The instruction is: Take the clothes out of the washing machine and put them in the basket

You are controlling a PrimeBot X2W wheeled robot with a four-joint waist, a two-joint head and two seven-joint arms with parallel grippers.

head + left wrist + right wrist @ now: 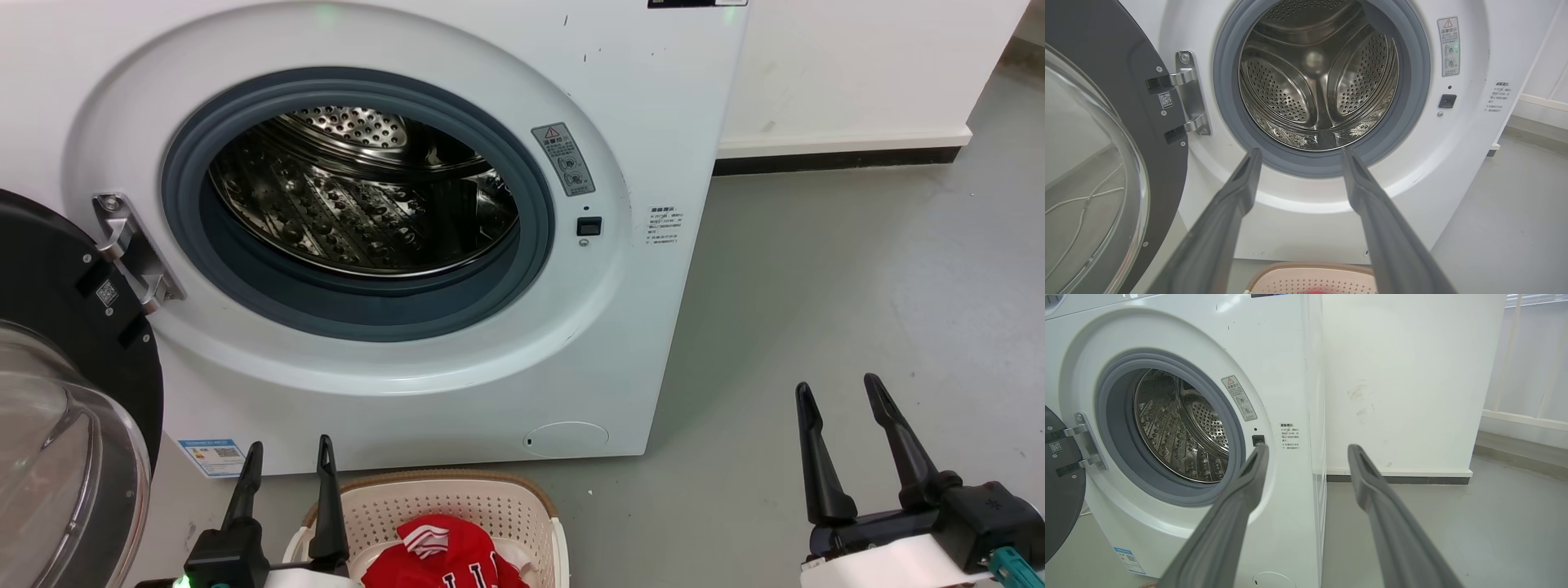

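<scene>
The white washing machine (620,106) stands with its door (57,367) swung wide to the left. Its steel drum (359,196) shows bare metal and no clothes inside, as also in the left wrist view (1314,77). On the floor in front sits the cream basket (490,498), holding red clothes (449,555) with striped trim. My left gripper (290,461) is open just left of the basket, fingers pointing at the machine (1470,134). My right gripper (841,404) is open over the bare floor to the right, holding nothing.
Grey floor (857,286) spreads right of the machine to a white wall (857,73) with a dark skirting strip. The open door's glass bowl (49,474) bulges out at the lower left, close to my left arm.
</scene>
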